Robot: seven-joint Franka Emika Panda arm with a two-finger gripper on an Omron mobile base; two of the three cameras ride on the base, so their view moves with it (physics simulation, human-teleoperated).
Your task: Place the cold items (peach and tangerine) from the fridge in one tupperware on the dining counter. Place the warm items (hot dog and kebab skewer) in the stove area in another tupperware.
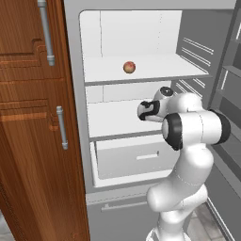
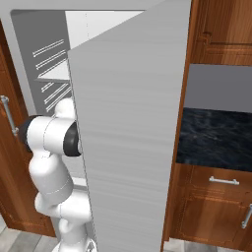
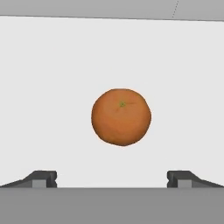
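An orange tangerine [image 3: 121,117] lies on a white fridge shelf, straight ahead of my gripper [image 3: 112,179] and centred between its fingertips. The gripper is open, its fingertips [image 3: 43,178] stand wide apart and short of the fruit, with nothing between them. In the left base view my hand [image 1: 149,110] reaches in over the middle shelf [image 1: 113,123] of the open fridge. A reddish-yellow peach [image 1: 129,67] sits alone on the upper shelf [image 1: 141,70], above and a little left of my hand.
A tall wooden cabinet [image 1: 33,122] with metal handles stands left of the fridge. A white drawer [image 1: 134,157] sits below the middle shelf. The open grey fridge door [image 2: 133,128] rises close on my right, with a dark counter [image 2: 216,133] and wooden cupboards beyond it.
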